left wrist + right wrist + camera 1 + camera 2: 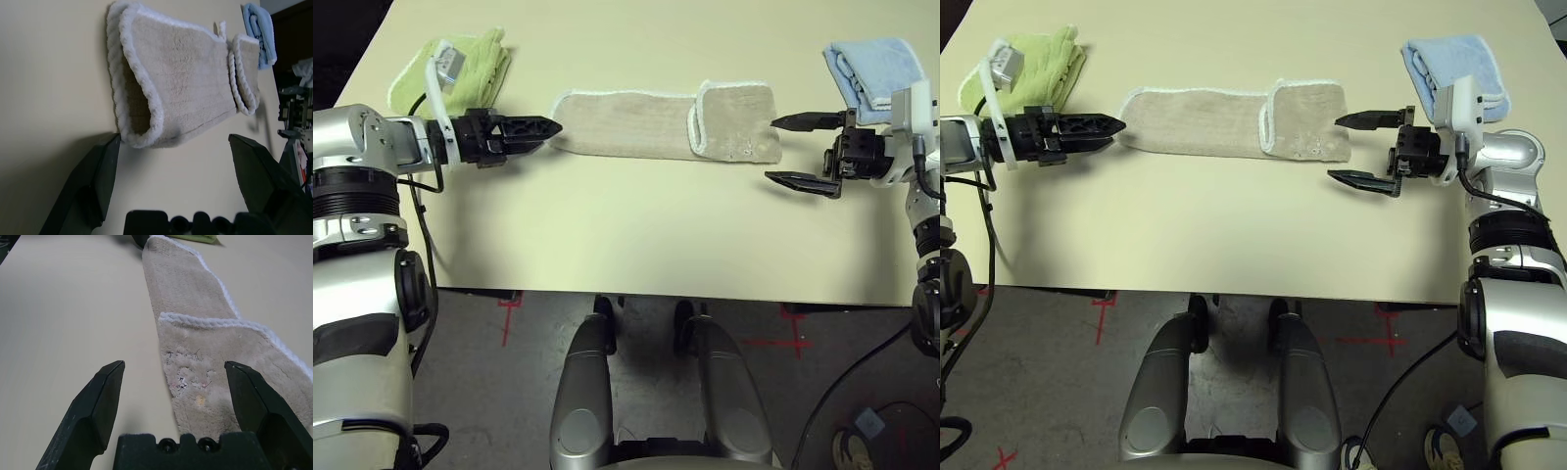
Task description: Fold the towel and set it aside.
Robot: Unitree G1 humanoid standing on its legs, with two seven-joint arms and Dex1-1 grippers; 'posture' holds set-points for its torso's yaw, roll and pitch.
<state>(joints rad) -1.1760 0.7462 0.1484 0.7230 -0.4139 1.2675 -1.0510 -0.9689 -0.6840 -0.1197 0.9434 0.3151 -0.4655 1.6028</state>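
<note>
**Towel lies between two open grippers**

Towel (666,122) rests flat on the cream table (607,235), stretched in a long strip with its right end folded back over itself, white edging showing along the fold. The left gripper (548,126) points at the strip's left end, fingers spread wide and gripping nothing. The right gripper (783,150) faces the folded end, fingers likewise apart and empty. A green folded towel (460,69) sits far left, a blue folded towel (867,69) far right.
</note>
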